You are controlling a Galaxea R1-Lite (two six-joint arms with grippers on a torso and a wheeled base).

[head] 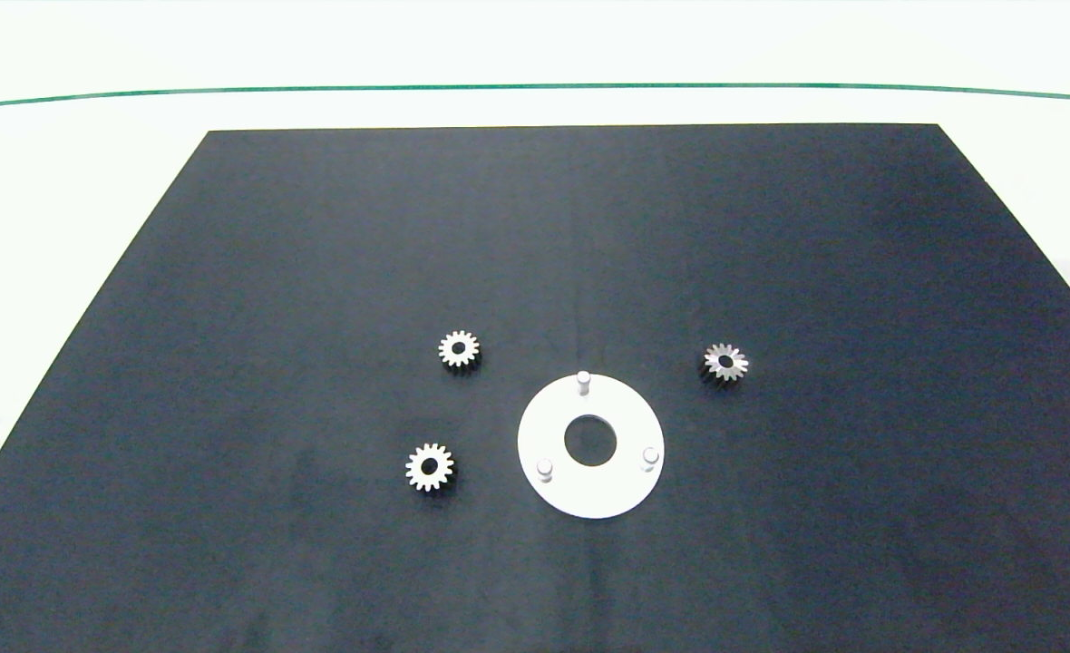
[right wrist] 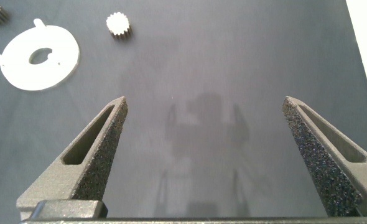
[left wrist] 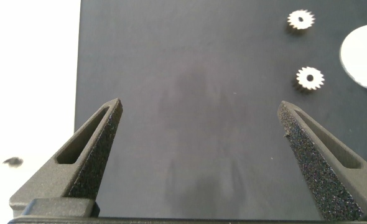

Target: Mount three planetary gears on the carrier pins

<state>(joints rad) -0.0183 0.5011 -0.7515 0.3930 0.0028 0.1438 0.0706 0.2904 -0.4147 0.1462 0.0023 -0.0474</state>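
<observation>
Moving with your left hand [left wrist: 199, 134] and right hand [right wrist: 203, 130] both spread wide above the dark surface [head: 317, 272], you find three planetary gears [head: 459, 348] lying loose around the white disc [head: 626, 481] — its carrier pins [head: 583, 379] bare and upright, ready for loading.

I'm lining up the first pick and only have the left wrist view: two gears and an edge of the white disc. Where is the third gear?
Observer: The third gear lies flat on the dark mat on the far side of the white disc, apart from it, toward the right arm's side.
Operator: Is any gear on a pin yet?
Observer: No. All three carrier pins stand bare on the disc, and the two gears you see also lie on the mat.
Operator: What about the right hand?
Observer: The right hand is open and holds nothing, moving over bare mat. The nearest gear lies well beyond its fingertips.
</observation>
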